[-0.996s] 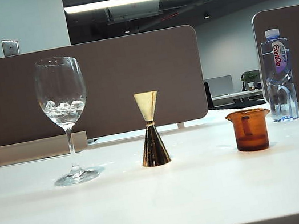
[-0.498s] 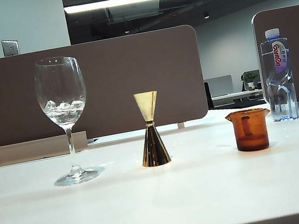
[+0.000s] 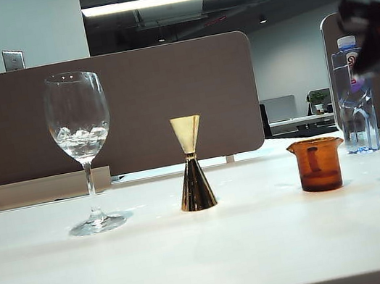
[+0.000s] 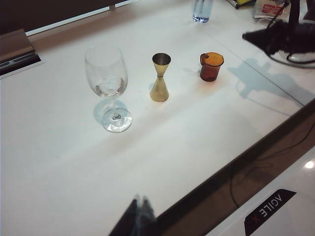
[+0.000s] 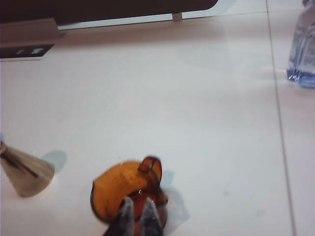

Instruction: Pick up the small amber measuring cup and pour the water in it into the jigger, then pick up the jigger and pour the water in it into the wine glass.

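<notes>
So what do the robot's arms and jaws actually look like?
The right arm is a bulky, glossy black shape with a silvery part on top; from the left wrist view it shows thin dark cables trailing off it. The right gripper ends in two slim, pointed grey jaws set close together. Of the left gripper only dark, blurred tips show. A white panel below the table reads AGILE X.

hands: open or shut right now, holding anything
Left hand: fingertips close together at the table's near edge, looks shut, holds nothing.
Right hand: shut, empty, up and to the right of the amber cup, not gripping it.
</notes>
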You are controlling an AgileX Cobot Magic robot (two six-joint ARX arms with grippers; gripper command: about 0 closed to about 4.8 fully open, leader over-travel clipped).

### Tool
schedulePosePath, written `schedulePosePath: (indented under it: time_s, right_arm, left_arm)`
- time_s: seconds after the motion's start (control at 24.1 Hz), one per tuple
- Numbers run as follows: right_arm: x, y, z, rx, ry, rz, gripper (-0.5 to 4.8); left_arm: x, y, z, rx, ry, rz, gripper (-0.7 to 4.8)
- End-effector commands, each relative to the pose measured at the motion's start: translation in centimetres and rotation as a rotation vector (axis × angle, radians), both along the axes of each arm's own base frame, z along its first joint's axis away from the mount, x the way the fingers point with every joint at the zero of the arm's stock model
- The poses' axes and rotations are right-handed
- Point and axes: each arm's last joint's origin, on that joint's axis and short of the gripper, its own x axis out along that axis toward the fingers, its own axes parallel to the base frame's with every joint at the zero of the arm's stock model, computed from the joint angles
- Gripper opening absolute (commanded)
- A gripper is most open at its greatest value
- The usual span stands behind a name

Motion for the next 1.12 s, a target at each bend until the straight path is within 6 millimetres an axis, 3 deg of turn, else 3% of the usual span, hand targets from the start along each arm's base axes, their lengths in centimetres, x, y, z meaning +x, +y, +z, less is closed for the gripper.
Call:
schedulePosePath:
  time_s: [0.04, 0.17, 0.46, 0.54, 0.62, 0.83, 0.91, 1.12]
  right_arm:
    - [-1.3, 0.6, -2.2, 0.041, -0.092, 0.017, 0.57]
    - [-2.3, 0.9, -4.9, -0.004, -0.086, 0.013, 0.84]
    - [-0.6, 1.5, -8.2, -0.026, -0.064, 0.059, 1.36]
    - [-0.3, 1.6, -9.0, -0.020, -0.076, 0.072, 2.16]
    - [0.0, 1.7, -9.7, -0.019, -0.076, 0.076, 2.62]
    - [1.2, 2.2, -9.8, -0.014, -0.079, 0.103, 2.82]
    - [2.0, 2.4, -9.3, -0.049, -0.114, 0.113, 3.39]
    - [3.9, 2.9, -8.7, -0.071, -0.082, 0.111, 3.80]
  left_arm:
    - [-0.1, 0.0, 0.0, -0.002, 0.002, 0.004, -0.02]
    - [-0.1, 0.0, 0.0, -0.002, 0.002, 0.004, -0.02]
    - [-0.1, 0.0, 0.0, -0.002, 0.002, 0.004, -0.02]
    - [-0.1, 0.0, 0.0, -0.002, 0.002, 0.004, -0.02]
    - [-0.1, 0.0, 0.0, -0.002, 0.002, 0.004, -0.02]
    - [-0.1, 0.0, 0.0, -0.002, 0.002, 0.004, -0.02]
    - [-0.1, 0.0, 0.0, -0.002, 0.002, 0.005, -0.02]
    - [-0.1, 0.0, 0.0, -0.002, 0.002, 0.004, -0.02]
